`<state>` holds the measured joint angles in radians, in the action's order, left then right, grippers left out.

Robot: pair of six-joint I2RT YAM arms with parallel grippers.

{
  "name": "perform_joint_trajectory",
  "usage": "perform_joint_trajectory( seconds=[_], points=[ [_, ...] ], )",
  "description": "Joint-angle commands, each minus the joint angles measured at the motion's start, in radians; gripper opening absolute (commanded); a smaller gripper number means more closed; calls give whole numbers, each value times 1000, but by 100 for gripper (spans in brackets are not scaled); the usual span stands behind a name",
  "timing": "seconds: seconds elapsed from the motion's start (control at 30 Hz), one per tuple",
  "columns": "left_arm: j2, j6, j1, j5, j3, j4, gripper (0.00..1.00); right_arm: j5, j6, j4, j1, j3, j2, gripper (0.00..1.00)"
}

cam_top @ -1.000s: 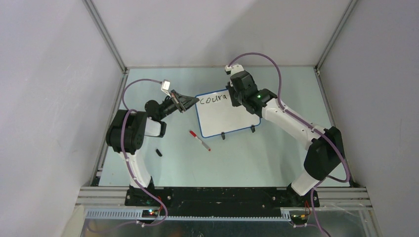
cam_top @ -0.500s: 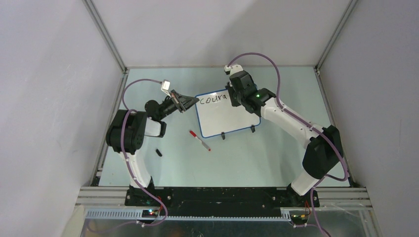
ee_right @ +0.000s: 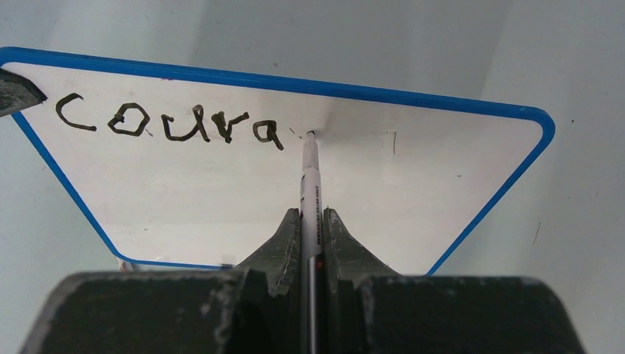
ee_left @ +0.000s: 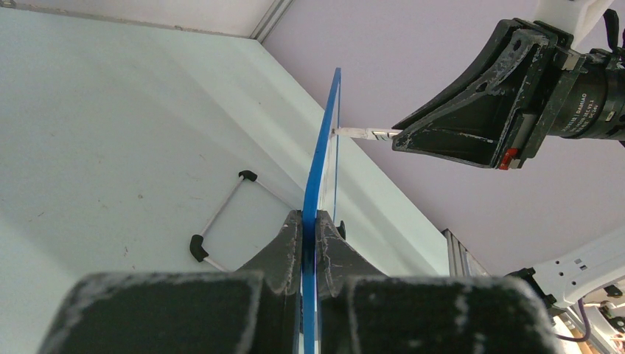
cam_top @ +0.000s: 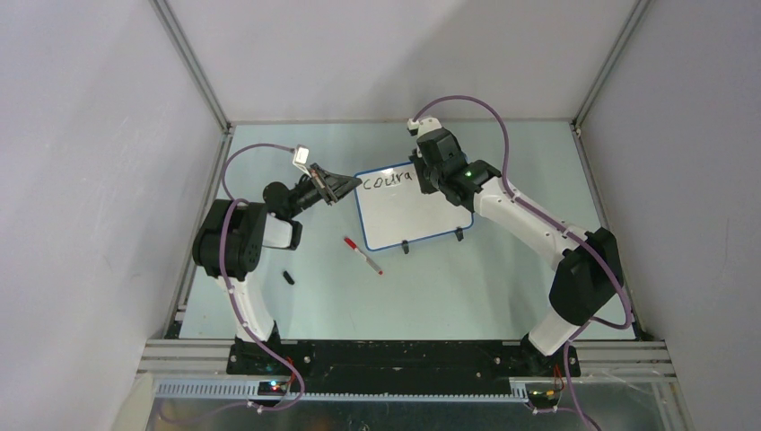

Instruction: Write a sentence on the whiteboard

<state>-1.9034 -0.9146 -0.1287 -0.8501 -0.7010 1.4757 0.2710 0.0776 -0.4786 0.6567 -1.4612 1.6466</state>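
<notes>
The whiteboard (cam_top: 408,208), white with a blue rim (ee_right: 309,82), stands tilted at mid-table. Black marker letters "coura" (ee_right: 169,124) run along its top left as the sentence begun. My left gripper (cam_top: 345,185) is shut on the board's left edge (ee_left: 318,177), which shows edge-on between its fingers (ee_left: 287,240). My right gripper (ee_right: 311,214) is shut on a white marker (ee_right: 310,184), whose tip touches the board just right of the last letter. In the top view the right gripper (cam_top: 420,172) hangs over the board's upper right part.
A red-capped marker (cam_top: 363,255) lies on the table below the board's left corner. A small black cap (cam_top: 288,277) lies near the left arm's base. The board's black feet (cam_top: 406,247) rest on the table. Walls enclose the table on three sides.
</notes>
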Motion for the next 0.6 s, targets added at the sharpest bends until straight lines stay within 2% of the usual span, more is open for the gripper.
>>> perform_joint_trajectory(
  seconds=[0.0,0.57],
  points=[
    [49,27,-7,-9,4,57,0,-29,-2,24,0,-37,14,0],
    [50,28,-7,-8,6,57,0,-35,-22,-12,10,-21,6,0]
  ],
)
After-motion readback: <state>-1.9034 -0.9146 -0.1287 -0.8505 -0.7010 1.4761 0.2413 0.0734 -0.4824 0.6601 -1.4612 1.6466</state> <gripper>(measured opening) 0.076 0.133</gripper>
